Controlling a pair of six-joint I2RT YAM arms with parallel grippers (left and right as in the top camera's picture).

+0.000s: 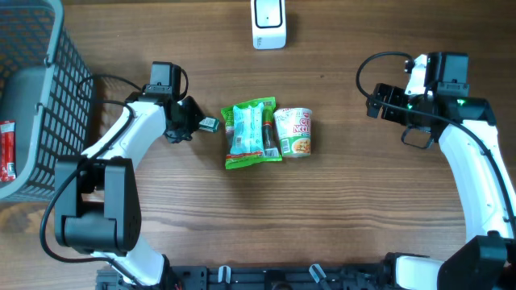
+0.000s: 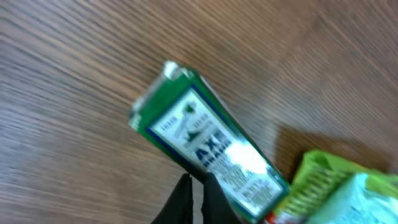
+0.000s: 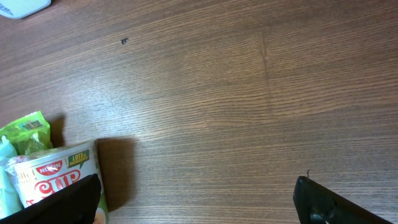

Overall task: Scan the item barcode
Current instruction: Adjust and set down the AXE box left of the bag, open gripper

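At the tips of the left claw (image 1: 201, 125) is a small green box (image 2: 205, 146) with a white label, and this box looks like the item of the task. The two fingers (image 2: 185, 199) of this claw are pressed together with no gap between them, and they meet the near long edge of the box. The wrist picture is blurred, so I cannot tell if they really pinch the box or only touch it. The box is tilted, one end pointing away from the claw and the other end running toward the green packet (image 1: 252, 134).

That packet lies on the table (image 1: 355, 209) just beyond the left claw. The noodle cup (image 1: 294, 131) lies on its side and touches the far side of the packet. Behind the left claw, past the arm, a grey basket (image 1: 56, 56) stands at the edge of the table, with a red packet (image 1: 6, 149) inside it.

The right claw (image 3: 196, 186) has its fingers spread as wide as they go and holds nothing. It hangs over bare wood, and the noodle cup is near its one finger (image 3: 62, 199). The white scanner (image 1: 268, 24) stands well apart from both claws, at the far edge of the table.
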